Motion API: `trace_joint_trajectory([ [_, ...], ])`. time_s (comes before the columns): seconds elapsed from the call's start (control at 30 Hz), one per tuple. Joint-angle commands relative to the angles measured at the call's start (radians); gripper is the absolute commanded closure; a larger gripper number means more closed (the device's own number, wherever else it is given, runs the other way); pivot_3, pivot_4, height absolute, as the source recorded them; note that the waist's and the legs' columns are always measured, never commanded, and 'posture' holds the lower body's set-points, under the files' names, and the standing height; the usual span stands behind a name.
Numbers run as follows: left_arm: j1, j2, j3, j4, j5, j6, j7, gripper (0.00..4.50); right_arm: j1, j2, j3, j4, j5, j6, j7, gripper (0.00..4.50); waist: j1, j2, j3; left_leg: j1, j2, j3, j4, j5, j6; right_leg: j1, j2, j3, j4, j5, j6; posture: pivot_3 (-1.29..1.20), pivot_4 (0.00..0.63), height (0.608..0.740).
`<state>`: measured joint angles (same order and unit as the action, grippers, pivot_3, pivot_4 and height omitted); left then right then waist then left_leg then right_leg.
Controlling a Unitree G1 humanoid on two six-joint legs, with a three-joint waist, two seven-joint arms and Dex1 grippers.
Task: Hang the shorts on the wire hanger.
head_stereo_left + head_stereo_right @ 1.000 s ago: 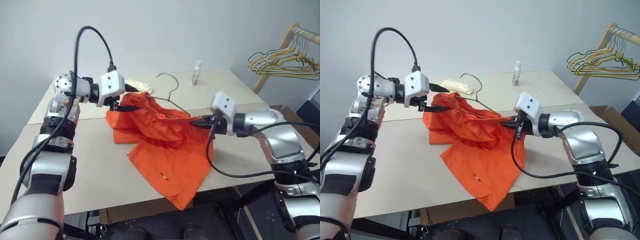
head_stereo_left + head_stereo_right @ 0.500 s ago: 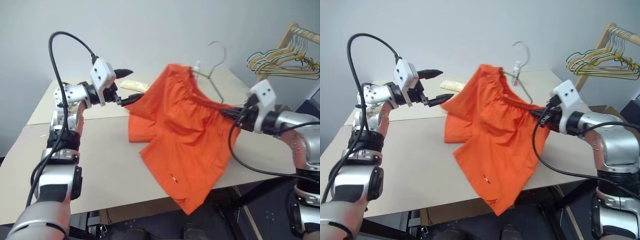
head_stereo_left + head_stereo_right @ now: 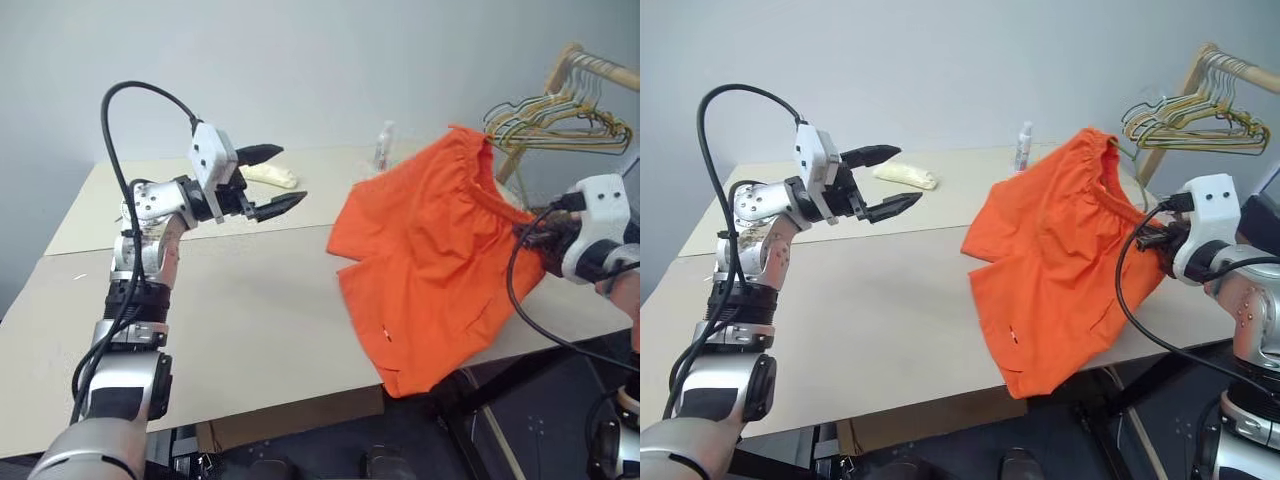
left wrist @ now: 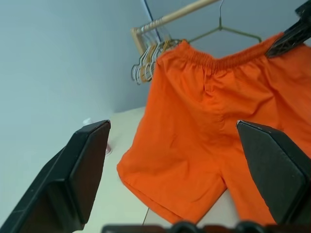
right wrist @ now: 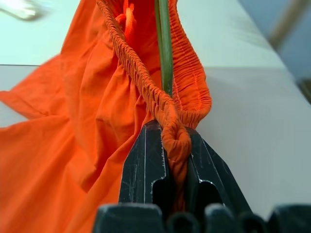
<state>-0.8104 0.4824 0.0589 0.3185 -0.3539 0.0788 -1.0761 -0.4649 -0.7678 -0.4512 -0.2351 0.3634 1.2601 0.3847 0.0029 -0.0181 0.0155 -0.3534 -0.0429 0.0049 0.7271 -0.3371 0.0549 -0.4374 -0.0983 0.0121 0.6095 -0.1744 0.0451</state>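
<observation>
The bright orange shorts (image 3: 430,250) hang in the air over the table's right edge, their lower hem past the front edge. My right gripper (image 3: 530,235) is shut on the bunched elastic waistband (image 5: 175,141), with the thin grey-green wire hanger (image 5: 164,43) running up through the waistband from between the fingers. The hanger's hook and shoulders rise above the waistband in the left wrist view. My left gripper (image 3: 290,175) stands open and empty above the table's left half, well apart from the shorts and pointing toward them.
A beige table (image 3: 250,300) carries a pale yellow object (image 3: 270,176) and a small bottle (image 3: 383,148) near its far edge. A wooden rack with a bunch of yellow, green and white hangers (image 3: 560,115) stands at the far right, just behind the shorts.
My left gripper let go of the shorts, opened wide and drew back. My right gripper swung to the right, carrying the shorts and hanger along above the table.
</observation>
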Motion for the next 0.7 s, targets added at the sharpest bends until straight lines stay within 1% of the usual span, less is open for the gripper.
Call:
trace_joint_trajectory([
  [0.03,0.015,-0.007,0.035,-0.095,-0.063,0.046,0.021,0.0,-0.103,0.006,-0.093,-0.009,-0.037,0.128,-0.11,4.39,-0.007,0.001,0.0,0.0,0.001,0.0,0.0,0.0,0.0,0.0,0.0,0.001,0.0,0.0,0.0,-0.05,0.0,0.74],
  [0.1,0.032,-0.014,0.039,-0.126,-0.081,0.062,0.032,0.0,-0.14,0.024,-0.12,0.0,-0.068,0.177,-0.169,4.39,-0.013,0.002,-0.001,0.0,0.001,0.0,0.0,0.0,0.0,0.0,0.0,0.001,0.0,0.0,0.0,-0.05,0.0,0.74],
  [0.23,0.069,-0.027,0.044,-0.177,-0.119,0.081,0.037,0.0,-0.226,0.072,-0.19,0.051,-0.178,0.21,-0.325,4.39,-0.017,0.003,-0.002,0.0,0.001,0.0,-0.001,0.0,0.0,0.0,0.0,0.001,0.0,0.0,0.0,-0.05,0.0,0.74],
  [0.33,0.089,-0.055,0.052,-0.207,-0.158,0.083,0.041,0.0,-0.29,0.114,-0.22,0.078,-0.243,0.186,-0.42,4.39,-0.017,0.005,-0.003,0.0,0.001,0.001,-0.001,0.0,0.0,0.0,-0.001,0.001,0.0,0.0,0.0,-0.05,0.0,0.74],
  [0.47,0.098,-0.104,0.059,-0.241,-0.189,0.096,0.095,0.0,-0.341,0.147,-0.262,0.132,-0.301,0.114,-0.512,4.39,-0.019,0.007,-0.004,0.0,0.0,0.001,-0.001,0.0,0.0,0.0,-0.001,0.001,0.0,0.0,0.0,-0.05,0.0,0.74],
  [0.57,0.115,-0.132,0.048,-0.262,-0.172,0.094,0.139,0.0,-0.388,0.131,-0.303,0.23,-0.326,0.067,-0.561,4.39,-0.019,0.01,-0.006,0.0,-0.001,0.001,-0.001,0.0,0.0,0.0,-0.001,0.001,0.0,0.0,0.0,-0.04,0.0,0.74],
  [0.7,0.147,-0.15,0.037,-0.306,-0.177,0.104,0.159,0.0,-0.452,0.093,-0.359,0.374,-0.348,-0.022,-0.631,4.39,-0.021,0.015,-0.009,0.001,-0.001,0.002,-0.001,0.0,0.0,0.0,-0.001,0.003,0.0,0.0,0.0,-0.03,0.0,0.74],
])
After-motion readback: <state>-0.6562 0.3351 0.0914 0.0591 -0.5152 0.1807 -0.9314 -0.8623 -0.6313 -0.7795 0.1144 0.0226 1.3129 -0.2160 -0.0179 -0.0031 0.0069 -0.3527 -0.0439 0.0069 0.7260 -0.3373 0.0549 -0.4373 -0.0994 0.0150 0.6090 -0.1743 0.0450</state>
